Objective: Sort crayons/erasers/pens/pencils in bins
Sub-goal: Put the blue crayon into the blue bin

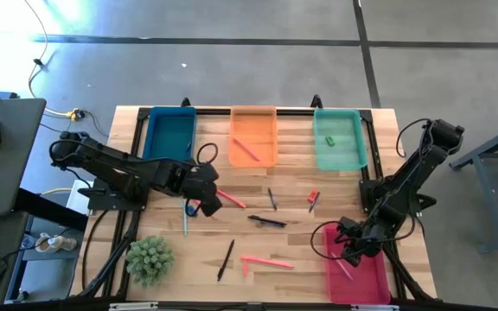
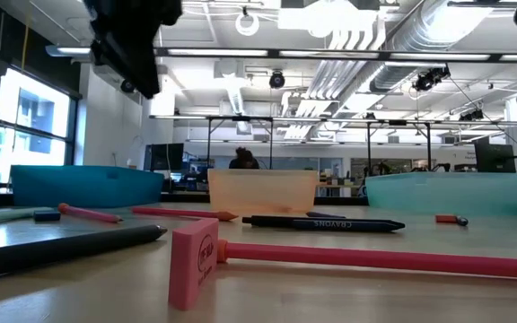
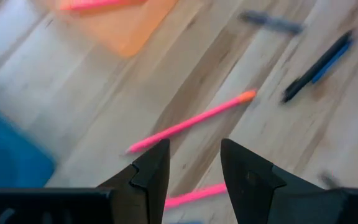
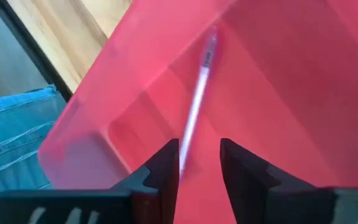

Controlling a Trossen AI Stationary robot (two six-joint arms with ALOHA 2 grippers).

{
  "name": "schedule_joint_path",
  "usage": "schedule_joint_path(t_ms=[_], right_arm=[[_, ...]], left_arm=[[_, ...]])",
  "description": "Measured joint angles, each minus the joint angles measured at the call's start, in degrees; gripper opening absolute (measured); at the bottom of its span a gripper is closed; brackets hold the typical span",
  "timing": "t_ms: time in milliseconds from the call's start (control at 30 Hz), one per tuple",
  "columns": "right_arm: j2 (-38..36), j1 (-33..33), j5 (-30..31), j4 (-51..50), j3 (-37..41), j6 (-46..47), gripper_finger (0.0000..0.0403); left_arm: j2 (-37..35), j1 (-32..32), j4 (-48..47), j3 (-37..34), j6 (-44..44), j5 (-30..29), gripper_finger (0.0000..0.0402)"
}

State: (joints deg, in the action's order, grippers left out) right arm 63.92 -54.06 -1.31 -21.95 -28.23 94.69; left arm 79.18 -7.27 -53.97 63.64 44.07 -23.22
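My right gripper [image 4: 199, 165] hangs open over the red-pink bin [image 1: 361, 278] at the near right. A slim pale pen [image 4: 197, 99] lies on the bin's floor, its near end between my fingertips. My left gripper [image 3: 194, 180] is open and holds nothing. It hovers above the table's left middle [image 1: 207, 200], over a pink stick [image 3: 191, 121]. At the far edge stand the dark blue [image 1: 169, 134], orange [image 1: 253, 136] and teal bins [image 1: 339, 138]. A green eraser [image 1: 328, 140] lies in the teal one. Black pens [image 1: 267, 221] and pink sticks [image 1: 266, 261] lie loose on the wood. My right gripper has the pen's near end [image 4: 185, 149] close beside one finger [image 4: 166, 165]. I cannot tell whether that finger touches it. The fingers slant down into the bin, and the pen runs along them on the bin's floor.
A green spiky plant [image 1: 150, 259] stands at the near left. A black frame [image 1: 258, 111] runs behind the bins. In the low view a pink block [image 2: 196, 260] lies up front on the end of a long pink stick [image 2: 375, 258]. A red eraser [image 1: 313, 195] lies right of centre.
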Motion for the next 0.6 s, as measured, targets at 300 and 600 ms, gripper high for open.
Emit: schedule_joint_path(t_ms=[300, 600], right_arm=[[-1.4, 0.2, 5.9, -0.2, -3.5, 0.6, 0.0112], [-2.0, 1.4, 15.0, -13.6, -13.7, -0.8, 0.0112]], left_arm=[[-5.6, 0.0, -9.3, 0.1, 0.6, -1.1, 0.0131], [-11.6, 0.0, -13.6, 0.1, 0.9, -3.2, 0.0131]])
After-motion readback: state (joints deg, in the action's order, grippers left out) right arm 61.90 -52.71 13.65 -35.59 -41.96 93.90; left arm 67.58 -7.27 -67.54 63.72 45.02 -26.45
